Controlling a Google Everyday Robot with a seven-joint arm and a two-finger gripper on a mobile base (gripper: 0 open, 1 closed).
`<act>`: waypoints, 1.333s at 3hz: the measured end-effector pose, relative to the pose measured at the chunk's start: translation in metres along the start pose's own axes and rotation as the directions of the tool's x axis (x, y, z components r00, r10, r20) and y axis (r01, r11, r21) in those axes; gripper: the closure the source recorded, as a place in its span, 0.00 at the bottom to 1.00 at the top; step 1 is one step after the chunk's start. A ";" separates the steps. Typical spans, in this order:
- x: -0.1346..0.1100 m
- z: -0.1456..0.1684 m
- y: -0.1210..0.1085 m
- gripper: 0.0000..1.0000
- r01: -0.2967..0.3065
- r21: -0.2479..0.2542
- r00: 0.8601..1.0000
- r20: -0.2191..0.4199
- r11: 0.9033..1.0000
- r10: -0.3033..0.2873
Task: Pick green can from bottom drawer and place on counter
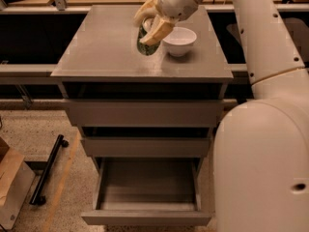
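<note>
My gripper [148, 27] is over the middle of the grey counter [101, 47], shut on the dark green can [144, 43]. The can hangs tilted between the cream fingers [158, 30], its lower end above the counter top; I cannot tell how far. The bottom drawer [147, 197] is pulled open below and its inside looks empty.
A white bowl [179, 40] stands on the counter just right of the can. My white arm [263, 95] fills the right side. Two shallower drawers [145, 112] above the bottom one are slightly open. A black bar [47, 170] and a cardboard box [12, 185] lie on the floor at left.
</note>
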State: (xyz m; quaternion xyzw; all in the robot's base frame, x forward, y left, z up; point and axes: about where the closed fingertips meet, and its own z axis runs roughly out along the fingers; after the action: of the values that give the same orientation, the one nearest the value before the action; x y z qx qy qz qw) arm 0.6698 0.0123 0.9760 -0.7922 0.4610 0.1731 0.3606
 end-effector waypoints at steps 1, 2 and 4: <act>0.016 -0.001 -0.024 1.00 -0.012 0.059 1.000 0.011 0.998 0.011; 0.030 0.007 -0.038 1.00 -0.026 0.093 0.999 0.030 0.995 0.023; 0.077 0.039 -0.046 0.51 -0.041 0.112 0.998 0.045 0.993 0.036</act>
State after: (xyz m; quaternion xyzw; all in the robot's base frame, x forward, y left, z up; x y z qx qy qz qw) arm 0.7513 0.0088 0.9211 -0.7577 0.4773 0.1707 0.4110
